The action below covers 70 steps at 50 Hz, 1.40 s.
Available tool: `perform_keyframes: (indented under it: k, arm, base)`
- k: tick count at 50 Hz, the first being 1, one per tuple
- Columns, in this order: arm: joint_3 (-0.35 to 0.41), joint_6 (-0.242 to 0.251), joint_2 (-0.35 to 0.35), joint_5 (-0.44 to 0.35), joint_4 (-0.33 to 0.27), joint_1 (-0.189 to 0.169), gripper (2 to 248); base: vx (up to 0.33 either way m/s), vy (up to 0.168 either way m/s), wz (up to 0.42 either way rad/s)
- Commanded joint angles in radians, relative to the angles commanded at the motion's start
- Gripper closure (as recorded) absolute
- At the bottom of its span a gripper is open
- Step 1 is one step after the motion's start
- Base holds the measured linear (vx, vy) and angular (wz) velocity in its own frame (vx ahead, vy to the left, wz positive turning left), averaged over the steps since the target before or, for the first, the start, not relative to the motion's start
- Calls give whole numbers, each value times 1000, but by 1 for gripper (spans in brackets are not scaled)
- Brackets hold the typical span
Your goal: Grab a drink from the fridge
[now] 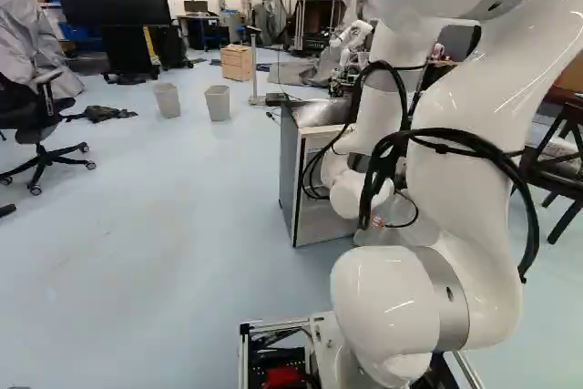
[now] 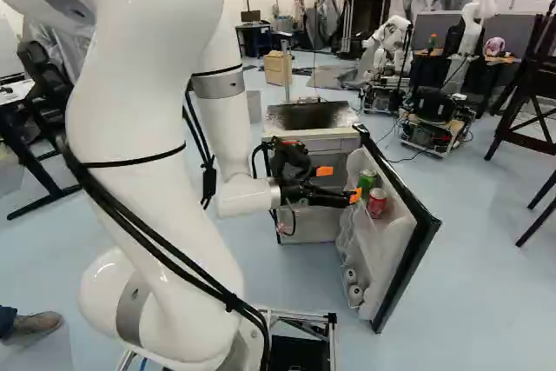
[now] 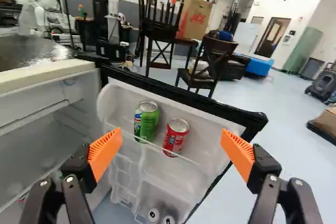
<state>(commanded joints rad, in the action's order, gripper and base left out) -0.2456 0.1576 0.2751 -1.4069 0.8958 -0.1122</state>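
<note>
My gripper (image 2: 340,187) is at the open fridge door in the right base view, close to the upper door shelf. In the wrist view the gripper (image 3: 169,150) stands wide open, nothing held. Ahead of it, between the lines of its fingers, a green can (image 3: 147,121) and a red can (image 3: 176,137) stand upright side by side on the shelf behind a thin rail. The fridge door (image 2: 401,241) is swung out; the fridge body (image 2: 313,141) stands beside it. In the left base view the arm covers the gripper and door.
Two more cans (image 3: 160,216) lie in the lower door shelf. Wooden chairs (image 3: 209,66) stand beyond the door. Another robot (image 2: 388,54) is farther back. Two grey bins (image 1: 217,103) stand left of the fridge. A person's shoe (image 2: 35,323) shows beside the base.
</note>
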Motion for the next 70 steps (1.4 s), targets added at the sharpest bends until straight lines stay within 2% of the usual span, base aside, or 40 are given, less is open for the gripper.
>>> perform_keyframes:
  k: [24, 34, 41, 55, 61, 70]
  arm:
    - [4, -2, -3, 6, -252, 3, 3]
    - [4, -79, -3, 28, -349, 3, 3]
    - [4, -148, -3, 35, -373, 3, 3]
    - [4, -294, -3, 37, -380, 3, 3]
    - [4, -317, -3, 37, -380, 3, 3]
    - [4, -324, -3, 37, -380, 3, 3]
  base:
    - [0, 0, 0]
    - [0, 0, 0]
    - [0, 0, 0]
    - [0, 0, 0]
    - [0, 0, 0]
    - [0, 0, 0]
